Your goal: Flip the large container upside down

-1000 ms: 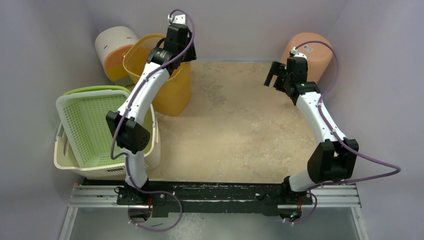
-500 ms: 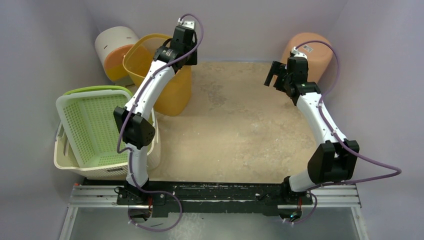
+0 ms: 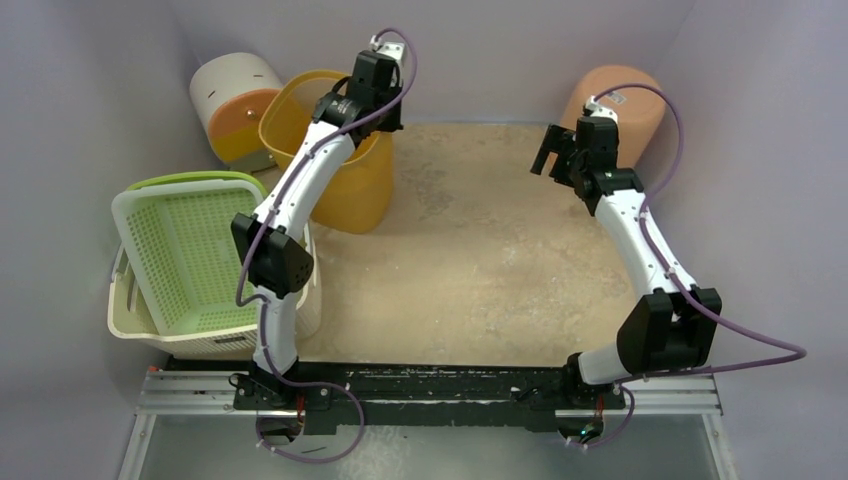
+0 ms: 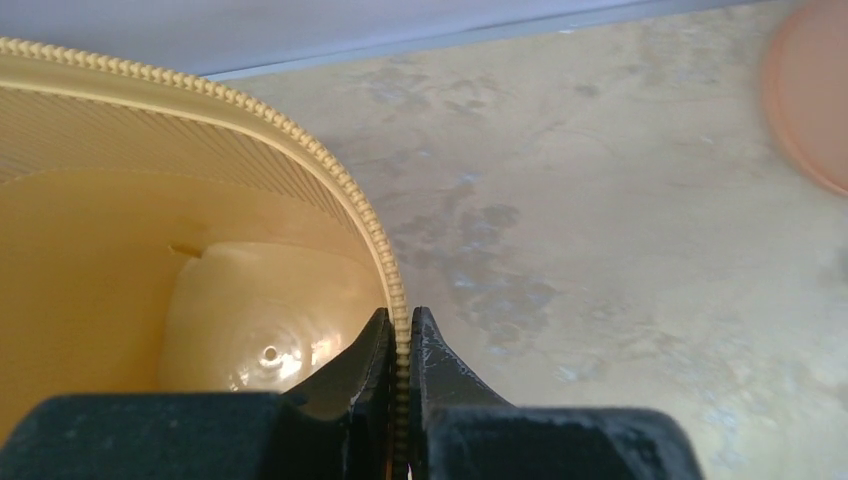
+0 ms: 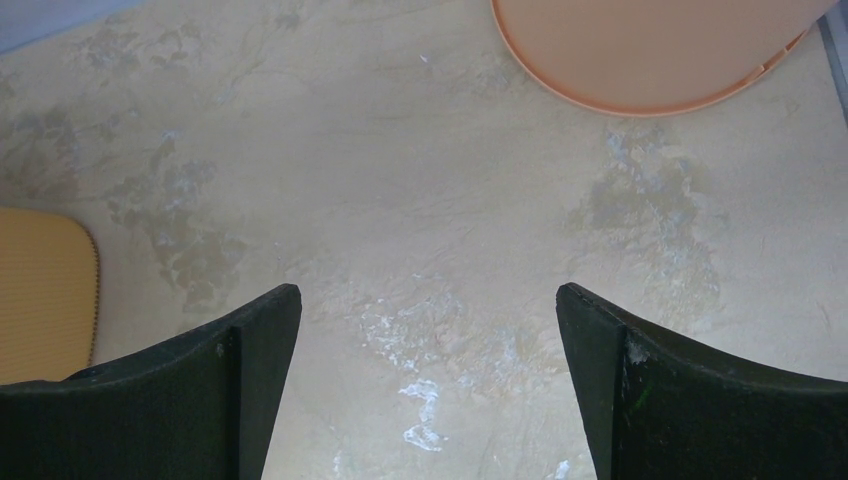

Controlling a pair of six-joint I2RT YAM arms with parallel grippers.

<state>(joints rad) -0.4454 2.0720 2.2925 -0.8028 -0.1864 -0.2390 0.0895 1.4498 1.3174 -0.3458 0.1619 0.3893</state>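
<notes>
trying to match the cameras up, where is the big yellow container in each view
Top external: the yellow container stands upper left of centre.
Left wrist: it fills the left side, its rim pinched between the left fingers.
Right wrist: only a sliver at the left edge.
Shared landmark: the peach tub, to its right in all three.

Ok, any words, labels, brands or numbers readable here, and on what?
No readable text in any view.
The white tag by the peach bin: too small to read.
No print shows on the yellow bin, green basket or white-and-orange bin.
</notes>
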